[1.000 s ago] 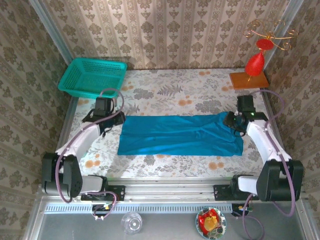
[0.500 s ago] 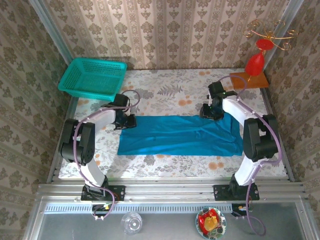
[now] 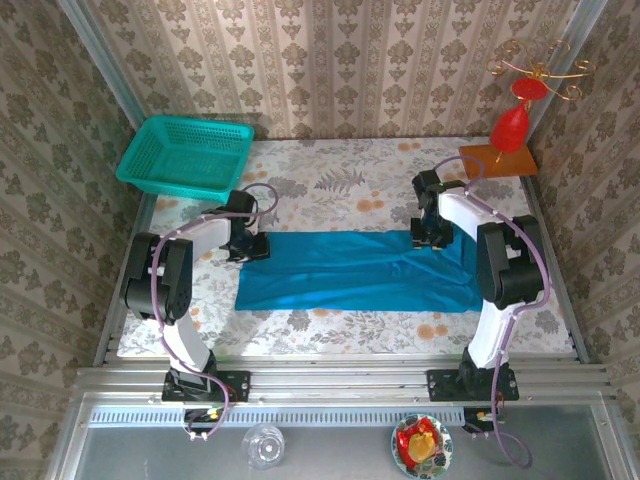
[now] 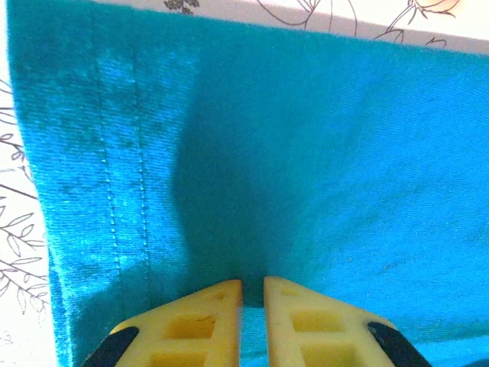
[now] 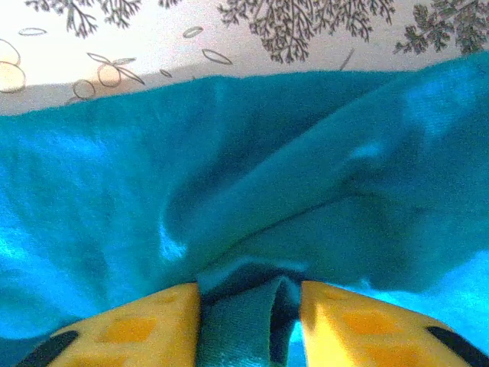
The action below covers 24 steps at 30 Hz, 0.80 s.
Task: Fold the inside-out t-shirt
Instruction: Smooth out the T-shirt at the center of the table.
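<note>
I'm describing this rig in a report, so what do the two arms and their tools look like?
The left arm and right arm have white links joined by black joints, with a mauve cable looping alongside each. The left tool and right tool have yellow fingers with recessed rectangular pockets and black parts behind.

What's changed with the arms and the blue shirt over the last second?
Both grippers moved inward along the t-shirt's far edge: the left gripper from near the left corner a little toward the centre, the right gripper from the right end. The right gripper is closing on a raised fold of cloth. The left gripper is nearly shut over the fabric, grip unclear. The t-shirt stayed flat in place.
</note>
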Available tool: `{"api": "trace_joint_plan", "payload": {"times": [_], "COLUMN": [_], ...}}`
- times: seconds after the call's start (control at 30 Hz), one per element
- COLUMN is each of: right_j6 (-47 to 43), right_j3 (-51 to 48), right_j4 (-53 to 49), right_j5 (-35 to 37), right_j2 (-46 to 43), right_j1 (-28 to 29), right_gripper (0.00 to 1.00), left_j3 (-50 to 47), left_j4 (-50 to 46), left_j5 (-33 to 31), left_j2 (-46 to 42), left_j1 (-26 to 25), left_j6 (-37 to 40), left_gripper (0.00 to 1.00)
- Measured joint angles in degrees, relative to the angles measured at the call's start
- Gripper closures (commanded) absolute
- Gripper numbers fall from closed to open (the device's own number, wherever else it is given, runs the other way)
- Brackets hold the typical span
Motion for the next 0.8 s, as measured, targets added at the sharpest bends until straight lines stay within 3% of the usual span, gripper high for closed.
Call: {"api": "trace_joint_plan", "payload": {"times": [0.17,0.3,0.37,0.5,0.63,0.8], "right_j6": [1.51,3.85,5.55,9.9,11.58,10.4], "right_j3": [-1.14,-4.9,-7.58,-13.29,-13.77,-9.62], "right_j4": [-1.14,-2.64,-3.48,-5.05,-7.23,-7.26], "right_j5": [0.13,-0.22,-0.83,-6.08,-8.57,-7.72], "right_j2": [-2.97,-9.22,-12.48,-18.25,-22.14,-22.08], "right_j1": [0.31,1.92,3.5,6.84,8.24,6.56], "right_gripper": [0.99,0.99,0.93,0.65,0.59,0.59], "left_j3": [-0.04,-0.04,-0.04,-0.04,0.11,0.52], "left_j4": [-0.02,-0.04,-0.09,-0.26,-0.7,-1.11], "left_j5": [0.0,-0.04,-0.04,-0.04,-0.04,-0.04], "left_j2": [-0.11,-0.22,-0.22,-0.2,-0.2,-0.2], "left_j1": [0.0,0.02,0.13,0.33,0.33,0.66], "left_j6": [0.0,0.0,0.13,0.44,0.92,1.4], "left_gripper": [0.84,0.84,0.84,0.84,0.84,0.84]}}
